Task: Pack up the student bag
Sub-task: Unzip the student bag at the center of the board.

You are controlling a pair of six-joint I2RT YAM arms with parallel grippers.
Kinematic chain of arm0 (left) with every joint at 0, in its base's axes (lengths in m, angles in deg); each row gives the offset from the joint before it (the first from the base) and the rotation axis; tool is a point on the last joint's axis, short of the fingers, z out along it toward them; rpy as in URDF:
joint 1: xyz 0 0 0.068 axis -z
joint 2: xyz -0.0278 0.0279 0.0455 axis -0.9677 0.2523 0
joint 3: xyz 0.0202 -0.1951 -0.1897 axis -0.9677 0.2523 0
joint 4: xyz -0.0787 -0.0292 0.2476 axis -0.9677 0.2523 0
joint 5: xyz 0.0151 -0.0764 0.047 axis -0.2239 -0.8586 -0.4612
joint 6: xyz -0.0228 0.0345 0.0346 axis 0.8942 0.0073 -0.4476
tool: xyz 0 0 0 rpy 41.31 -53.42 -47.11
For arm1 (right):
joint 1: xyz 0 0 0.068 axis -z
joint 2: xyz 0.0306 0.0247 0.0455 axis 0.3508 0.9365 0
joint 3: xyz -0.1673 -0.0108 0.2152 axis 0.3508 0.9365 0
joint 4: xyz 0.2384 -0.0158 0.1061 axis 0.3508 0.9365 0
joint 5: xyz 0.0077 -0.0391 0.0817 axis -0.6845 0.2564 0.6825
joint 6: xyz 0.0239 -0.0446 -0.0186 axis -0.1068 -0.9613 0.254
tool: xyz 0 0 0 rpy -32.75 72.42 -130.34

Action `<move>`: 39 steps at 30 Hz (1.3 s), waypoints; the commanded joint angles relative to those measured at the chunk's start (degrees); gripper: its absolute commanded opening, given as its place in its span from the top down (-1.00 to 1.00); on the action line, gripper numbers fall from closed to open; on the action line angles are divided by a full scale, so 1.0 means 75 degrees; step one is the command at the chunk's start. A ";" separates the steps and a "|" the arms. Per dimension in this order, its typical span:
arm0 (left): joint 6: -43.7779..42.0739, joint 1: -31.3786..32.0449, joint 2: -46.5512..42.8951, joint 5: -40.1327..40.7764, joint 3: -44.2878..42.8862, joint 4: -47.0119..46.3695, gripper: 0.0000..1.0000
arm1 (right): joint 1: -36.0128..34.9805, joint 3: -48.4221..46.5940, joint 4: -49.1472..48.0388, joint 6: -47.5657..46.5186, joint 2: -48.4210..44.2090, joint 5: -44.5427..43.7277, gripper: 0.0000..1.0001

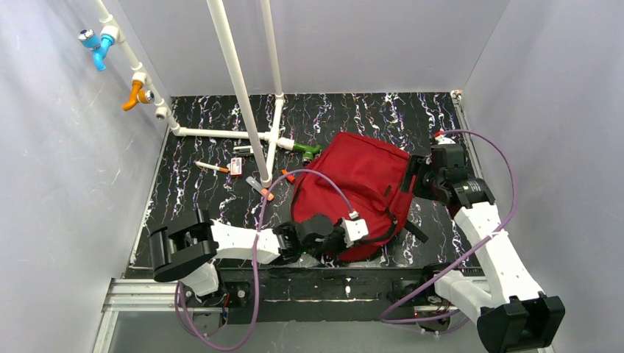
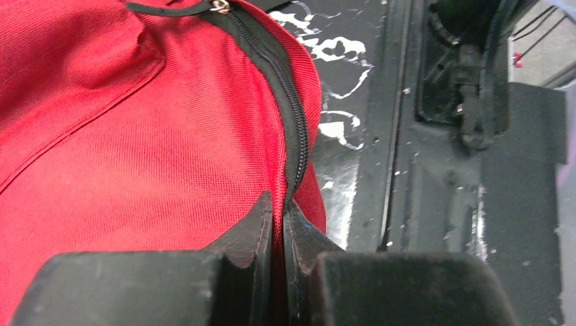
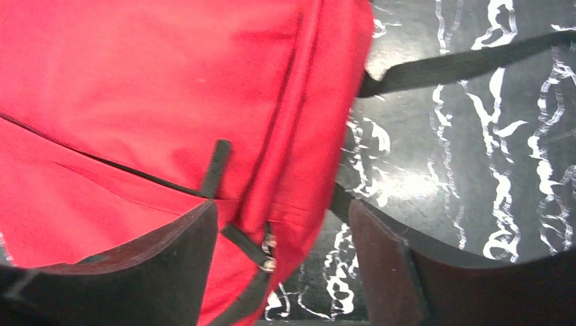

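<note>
The student bag (image 1: pixel 360 180) lies flat on the black marbled table (image 1: pixel 199 198) between the two grippers. Its near edge meets the left gripper (image 2: pixel 278 221) and its right side sits under the right gripper (image 3: pixel 282 224). The left gripper's fingers (image 2: pixel 253 231) are pressed together on the bag's edge, where the black zipper (image 2: pixel 291 109) runs down into the nip. Red cloth fills one side of them. On the other side a narrow strip of bare table ends just beside them at the dark rail (image 2: pixel 407 156) of the table's near edge. The right gripper's fingers (image 3: pixel 180 241) stand wide apart, holding nothing, with the bag's edge and a metal zip pull (image 3: pixel 270 260) in the gap. One finger is over red fabric and the other over bare table; contact with the cloth cannot be made out. Beyond them a black strap (image 3: pixel 462 64) trails across open table, and the side wall (image 1: pixel 544 110) is near. A white pipe frame (image 1: pixel 268 136) and some pens (image 1: pixel 213 168) lie well apart from both.
</note>
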 commanded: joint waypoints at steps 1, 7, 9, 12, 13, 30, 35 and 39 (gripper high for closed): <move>0.0622 0.0480 0.0426 -0.0515 -0.0520 -0.0138 0.89 | -0.0010 -0.0180 -0.0899 0.0003 0.0559 0.1280 -0.41; 0.1679 0.0673 -0.0067 0.0111 -0.0320 -0.0307 0.08 | -0.0010 0.0049 -0.1545 0.0579 0.1286 0.1843 -0.23; 0.2010 0.0662 -0.0681 0.0891 -0.0150 -0.0170 -0.19 | -0.0010 0.0253 -0.1693 0.0581 0.1308 0.1913 -0.19; 0.2074 0.0593 -0.1442 0.1394 -0.0052 0.0299 -0.50 | -0.0010 0.0543 -0.1934 0.0644 0.1322 0.2046 -0.13; 0.2080 0.0541 -0.1645 0.1546 -0.0057 0.0481 -0.53 | -0.0010 0.0625 -0.2013 0.0676 0.1331 0.2129 -0.10; 0.3060 0.0104 0.0268 0.0687 -0.0160 0.0492 0.79 | -0.0122 0.0492 -0.2083 0.0942 0.1103 0.2543 0.97; 0.3432 0.0116 0.0706 0.0930 0.0402 -0.0588 0.91 | -0.0693 0.0204 -0.2369 0.1360 0.1217 0.2458 0.97; 0.3423 0.0220 0.1102 0.1010 0.0747 -0.1582 0.88 | -0.1951 -0.0354 -0.2805 0.1758 0.1703 0.1528 0.97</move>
